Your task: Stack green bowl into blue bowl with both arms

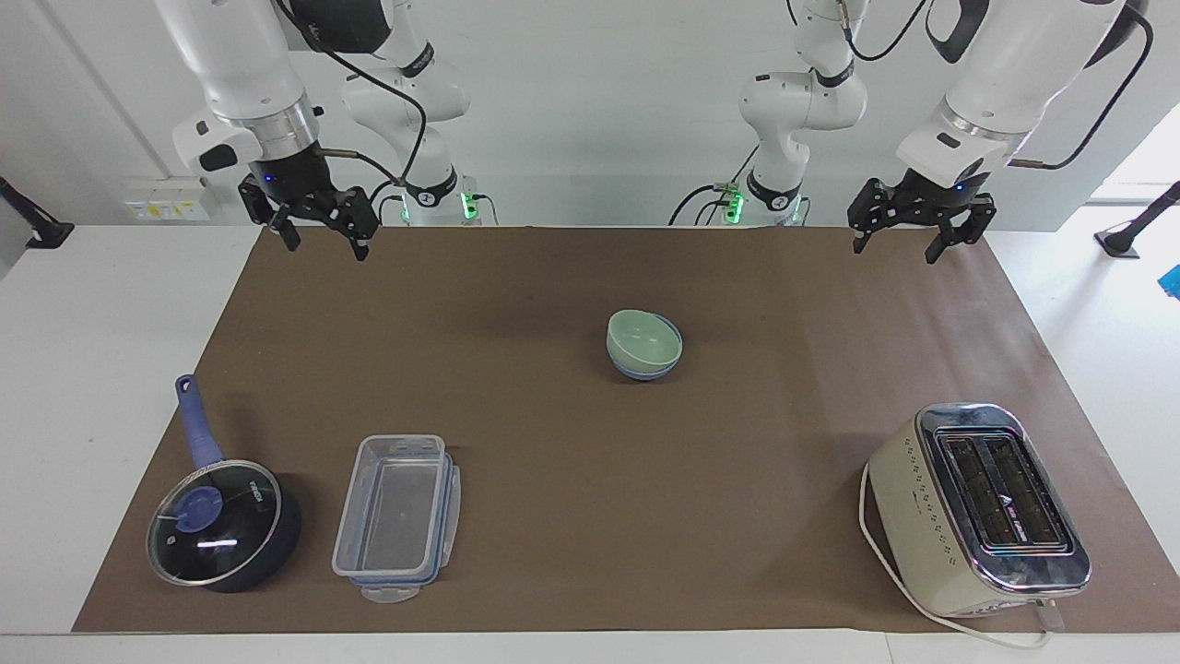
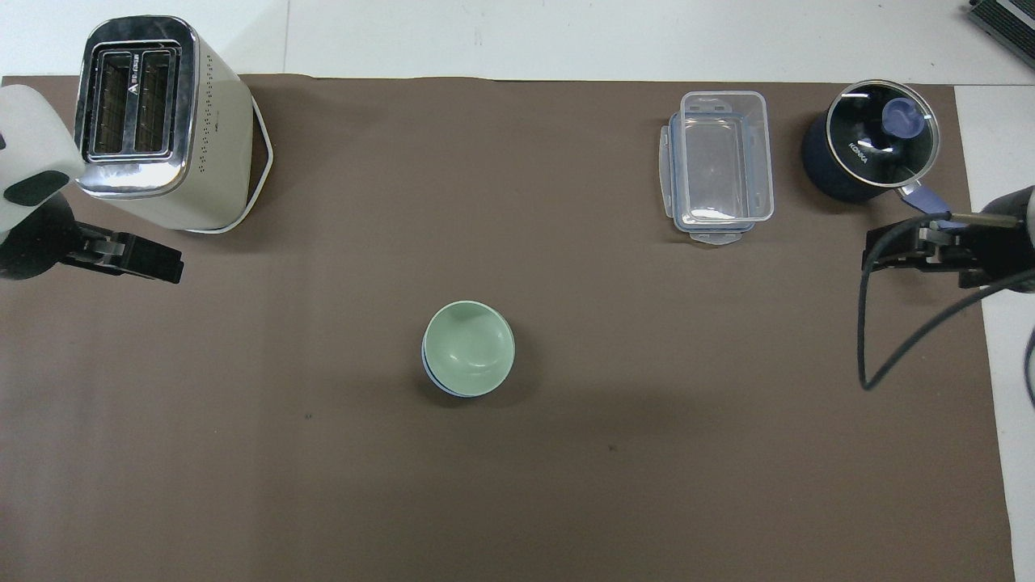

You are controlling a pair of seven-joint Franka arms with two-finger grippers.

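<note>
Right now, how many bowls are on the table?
2: the green bowl sits nested inside the blue bowl, mid-mat, nearer the robots than the toaster.

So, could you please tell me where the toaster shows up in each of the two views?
Facing view: the toaster stands near the bottom right corner, on the brown mat.
Overhead view: the toaster stands at the top left corner, slots up.
Shared landmark: the green bowl nested in the blue bowl near the mat's middle; the toaster is farther from the robots than it, toward the left arm's end.
</note>
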